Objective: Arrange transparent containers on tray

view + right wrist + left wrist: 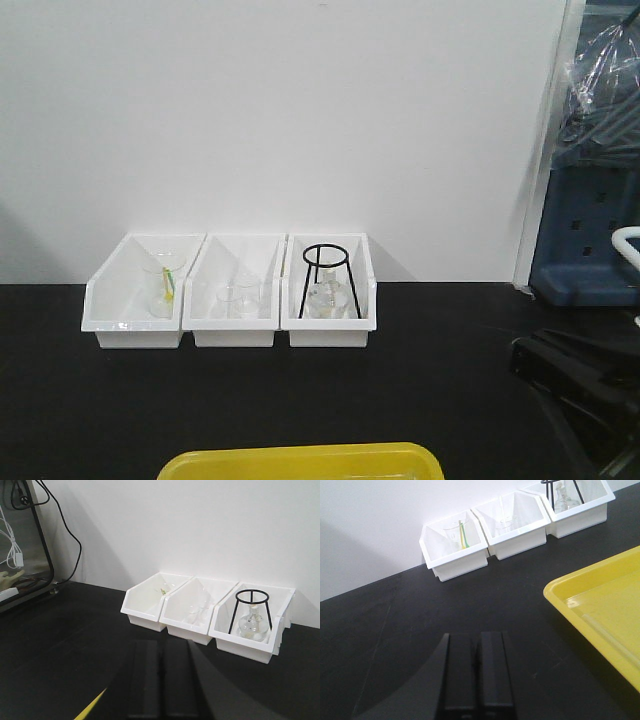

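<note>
Three white bins stand in a row against the white wall at the back of the black table [400, 400], touching side to side. The left bin [135, 305] holds a clear beaker [163, 285] with something yellow-green in it, the middle bin [237, 300] holds small clear glass pieces that are hard to make out, and the right bin [330, 300] holds a black wire tripod stand [328, 275] set over a round glass flask [326, 300]. The yellow tray [300, 462] lies on the table well in front of the bins, only its far rim showing in the front view; in the left wrist view its shiny yellow floor [605, 605] appears bare in the part that shows, and I see no test tubes anywhere. The left claw [477, 675] hangs low over the dark table beside the tray's left edge, its two black fingers pressed together with nothing between them. The right claw [162, 680] looks the same, fingers closed flat against each other and holding nothing, pointed toward the bins, with a sliver of yellow tray rim [92, 707] at its lower left.
</note>
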You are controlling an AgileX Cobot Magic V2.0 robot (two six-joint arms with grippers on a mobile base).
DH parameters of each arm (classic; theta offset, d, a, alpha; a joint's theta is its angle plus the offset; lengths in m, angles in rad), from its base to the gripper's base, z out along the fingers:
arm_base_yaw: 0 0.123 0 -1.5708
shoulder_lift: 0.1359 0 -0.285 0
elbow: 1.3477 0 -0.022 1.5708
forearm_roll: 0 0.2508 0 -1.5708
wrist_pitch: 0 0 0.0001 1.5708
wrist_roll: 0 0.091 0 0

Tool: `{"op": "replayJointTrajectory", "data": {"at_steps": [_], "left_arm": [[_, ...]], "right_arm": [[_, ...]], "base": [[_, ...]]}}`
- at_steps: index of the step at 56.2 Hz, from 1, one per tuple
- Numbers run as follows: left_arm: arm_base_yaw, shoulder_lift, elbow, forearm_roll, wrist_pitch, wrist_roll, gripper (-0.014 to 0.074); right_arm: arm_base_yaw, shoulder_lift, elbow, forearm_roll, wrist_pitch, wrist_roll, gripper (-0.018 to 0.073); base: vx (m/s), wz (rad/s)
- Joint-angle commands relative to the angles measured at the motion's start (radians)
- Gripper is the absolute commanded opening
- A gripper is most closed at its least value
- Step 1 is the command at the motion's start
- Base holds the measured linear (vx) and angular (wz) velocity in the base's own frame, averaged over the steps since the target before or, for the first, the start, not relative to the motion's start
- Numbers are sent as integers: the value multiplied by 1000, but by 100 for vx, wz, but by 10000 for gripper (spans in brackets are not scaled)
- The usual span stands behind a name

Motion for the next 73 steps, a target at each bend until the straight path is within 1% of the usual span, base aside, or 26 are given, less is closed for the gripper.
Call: {"op": "replayJointTrajectory", "data": {"at_steps": [1,16,19,22,24,26,28,29,32,33,34,37,38,39,40,41,42,43,44,46,50,54,56,63,67,73], "left_arm": [[2,-24,40,-2,-77,-2,0],[2,-24,40,-2,-77,-2,0],[2,-24,40,-2,-77,-2,0],[2,-24,40,-2,-77,-2,0],[2,-24,40,-2,-77,-2,0],[2,-24,40,-2,-77,-2,0],[2,-24,40,-2,-77,-2,0],[2,-24,40,-2,-77,-2,0],[2,-24,40,-2,-77,-2,0],[2,-24,40,-2,-77,-2,0],[2,-24,40,-2,-77,-2,0],[2,-24,40,-2,-77,-2,0],[2,-24,40,-2,-77,-2,0],[2,-24,40,-2,-77,-2,0],[2,-24,40,-2,-77,-2,0],[2,-24,40,-2,-77,-2,0],[2,-24,40,-2,-77,-2,0],[2,-24,40,-2,-77,-2,0],[2,-24,40,-2,-77,-2,0],[2,-24,40,-2,-77,-2,0],[2,-24,40,-2,-77,-2,0],[2,-24,40,-2,-77,-2,0],[2,-24,40,-2,-77,-2,0],[2,-24,40,-2,-77,-2,0],[2,-24,40,-2,-77,-2,0],[2,-24,40,-2,-77,-2,0]], "right_arm": [[-3,-6,-30,-23,21,-9,-13],[-3,5,-30,-9,16,-4,-13],[-3,16,-30,44,12,-4,-13],[-3,27,-30,139,16,-23,-13],[-3,38,-30,220,26,-66,-13],[-3,46,-30,293,35,-145,-13],[-3,53,-30,380,45,-254,-13],[-3,56,-30,418,48,-329,-13],[-3,64,-30,594,67,-521,-13],[-3,65,-30,696,76,-640,-13],[-3,66,-30,750,87,-730,-13],[-3,66,-30,975,121,-937,-13],[-3,66,-30,1035,140,-1024,-13],[-3,66,-30,1126,161,-1109,-13],[-3,66,-30,1185,176,-1167,-13],[-3,66,-30,1272,201,-1252,-13],[-3,66,-30,1328,220,-1308,-13],[-3,66,-30,1407,249,-1390,-13],[-3,66,-30,1456,269,-1444,-13],[-3,65,-30,1586,335,-1594,-13],[-4,44,-30,1741,451,-1811,-13],[-16,-8,-18,1812,525,-1940,-13],[-37,-42,4,1822,524,-1962,-13],[-157,-181,137,1817,481,-1937,-13],[-233,-281,246,1804,460,-1921,-13],[-304,-419,416,1724,419,-1911,-13]], "base": [[0,0],[0,0],[0,0],[0,0],[0,0],[0,0],[0,0],[0,0],[0,0],[0,0],[0,0],[0,0],[0,0],[0,0],[0,0],[0,0],[0,0],[0,0],[0,0],[0,0],[0,0],[0,0],[0,0],[0,0],[0,0],[0,0]]}}
